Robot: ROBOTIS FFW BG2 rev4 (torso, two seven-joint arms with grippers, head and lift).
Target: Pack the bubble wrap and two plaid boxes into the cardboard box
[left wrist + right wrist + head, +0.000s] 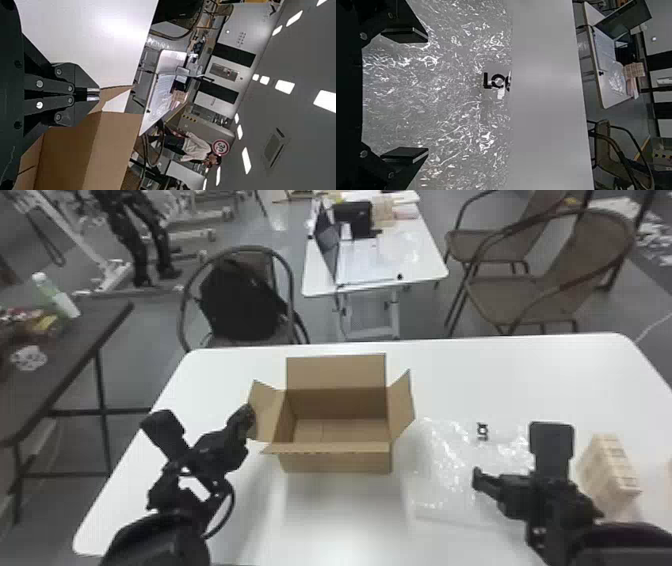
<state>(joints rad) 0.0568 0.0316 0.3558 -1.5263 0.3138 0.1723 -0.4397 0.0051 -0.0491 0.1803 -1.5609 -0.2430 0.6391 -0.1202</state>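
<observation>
hovering over bubble wrap [445,460], your right gripper [477,481] is spread; your left gripper [246,415], pressed together, maybe touches the cardboard box [335,461].

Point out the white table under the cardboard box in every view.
Head view: white table, under the cardboard box.
Left wrist view: beside the box, behind the left gripper.
Right wrist view: beyond the bubble wrap.
Shared landmark: the farther table with a laptop.

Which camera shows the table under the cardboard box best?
The head view: it takes in most of the white table, far edge included. The left wrist view shows part beside the cardboard box; the right wrist view, a strip beyond the bubble wrap.
</observation>
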